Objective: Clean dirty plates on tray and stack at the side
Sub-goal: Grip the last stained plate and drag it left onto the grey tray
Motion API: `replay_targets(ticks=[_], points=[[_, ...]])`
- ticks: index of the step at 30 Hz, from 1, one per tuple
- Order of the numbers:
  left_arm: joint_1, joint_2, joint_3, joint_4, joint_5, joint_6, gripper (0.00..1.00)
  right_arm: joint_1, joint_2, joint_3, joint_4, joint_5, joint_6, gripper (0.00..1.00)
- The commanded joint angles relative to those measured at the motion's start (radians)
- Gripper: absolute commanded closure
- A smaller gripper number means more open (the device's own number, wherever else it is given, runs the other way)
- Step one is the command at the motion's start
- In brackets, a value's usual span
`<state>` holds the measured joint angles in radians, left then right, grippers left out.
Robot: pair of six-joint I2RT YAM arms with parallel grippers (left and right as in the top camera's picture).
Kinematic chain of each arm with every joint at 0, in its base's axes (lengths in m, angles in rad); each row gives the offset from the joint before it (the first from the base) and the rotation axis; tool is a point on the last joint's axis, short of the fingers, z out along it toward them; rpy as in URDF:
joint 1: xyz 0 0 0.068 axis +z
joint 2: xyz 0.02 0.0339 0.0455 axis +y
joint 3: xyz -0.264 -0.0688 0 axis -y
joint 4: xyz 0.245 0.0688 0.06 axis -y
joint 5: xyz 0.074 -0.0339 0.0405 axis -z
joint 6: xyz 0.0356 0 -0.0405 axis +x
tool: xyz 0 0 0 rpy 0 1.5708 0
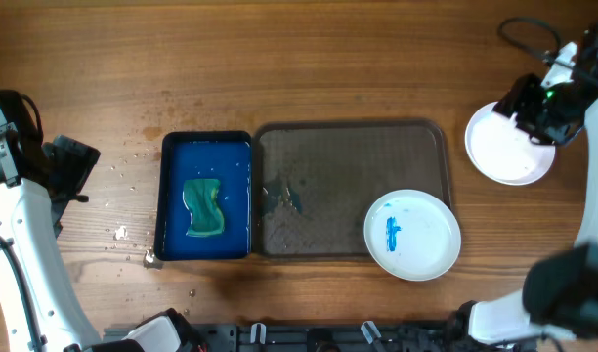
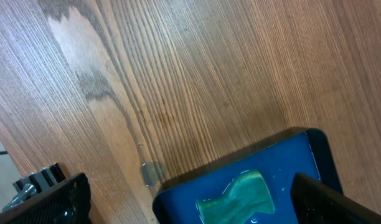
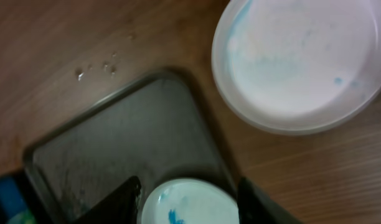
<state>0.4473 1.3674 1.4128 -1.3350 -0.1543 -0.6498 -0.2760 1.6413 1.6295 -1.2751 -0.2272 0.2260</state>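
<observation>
**Between plates: set-down at the side looks done**

Nearest, on the near right corner of the large dark grey-brown rectangular tray (image 1: pixel 348 147): round white plate with blue scribble (image 1: pixel 412 235), likely next for wiping. Left gripper (image 2: pixel 187 193) spread wide, empty. Farther, on the desk (image 1: pixel 309 59) beside the tray: faintly smeared round white plate (image 1: pixel 502 156). Over its far edge, right gripper (image 3: pixel 189 190), half apart, holding nothing.
</observation>
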Motion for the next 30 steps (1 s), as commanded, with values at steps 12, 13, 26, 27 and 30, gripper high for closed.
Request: replay_targets(ticks=[12, 13, 26, 27, 30], points=[[0.006, 0.007, -0.003, 0.007, 0.010, -0.010, 0.00, 0.148, -0.215, -0.502, -0.048, 0.040, 0.226, 0.00], [0.006, 0.007, -0.003, 0.008, 0.011, -0.010, 0.00, 0.148, -0.215, -0.536, -0.043, 0.022, 0.225, 0.00], [0.006, 0.008, -0.006, 0.019, 0.020, -0.010, 0.00, 0.148, -0.215, -0.875, 0.047, -0.147, 0.306, 0.00], [0.006, 0.008, -0.006, 0.019, 0.020, -0.010, 0.00, 0.148, -0.215, -0.903, 0.065, -0.166, 0.307, 0.00], [0.006, 0.008, -0.006, 0.019, 0.024, -0.010, 0.00, 0.148, -0.215, -0.973, 0.138, -0.201, 0.308, 0.00]])
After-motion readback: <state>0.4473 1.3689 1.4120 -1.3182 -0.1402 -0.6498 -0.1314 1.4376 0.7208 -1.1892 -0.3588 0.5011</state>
